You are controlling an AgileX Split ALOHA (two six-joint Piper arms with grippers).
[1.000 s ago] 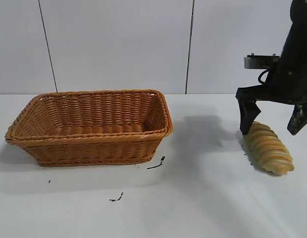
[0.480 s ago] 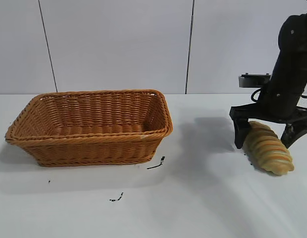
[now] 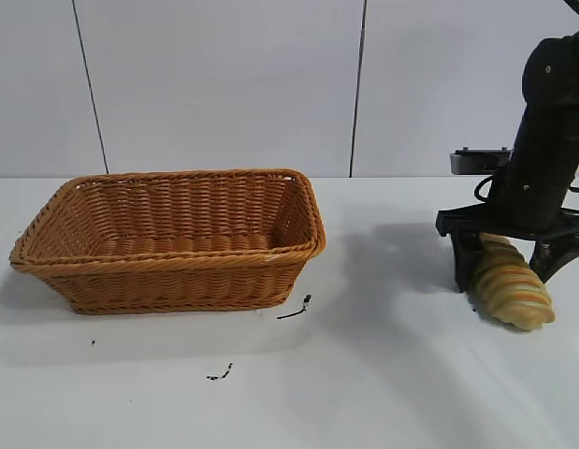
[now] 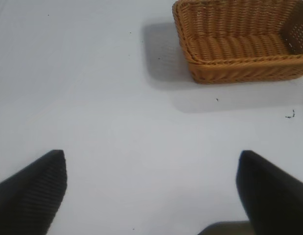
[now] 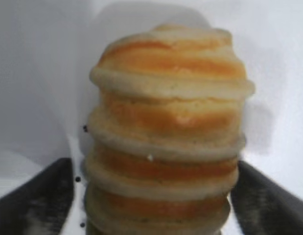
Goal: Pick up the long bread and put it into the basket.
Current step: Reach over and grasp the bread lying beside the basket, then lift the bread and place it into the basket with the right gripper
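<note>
A white table (image 3: 270, 393) carries a large rectangular orange-brown woven wicker basket (image 3: 172, 238) at the left of the exterior view. Well apart from it, at the far right, an oblong golden-tan long bread (image 3: 510, 281) with orange-brown crosswise stripes lies on the tabletop. The black right gripper (image 3: 506, 265) points down over the loaf's rear end, one finger (image 3: 465, 260) on either side, still open around its flanks. The left gripper (image 4: 151, 188) hovers above bare table with its fingers spread wide, the basket ahead of it.
</note>
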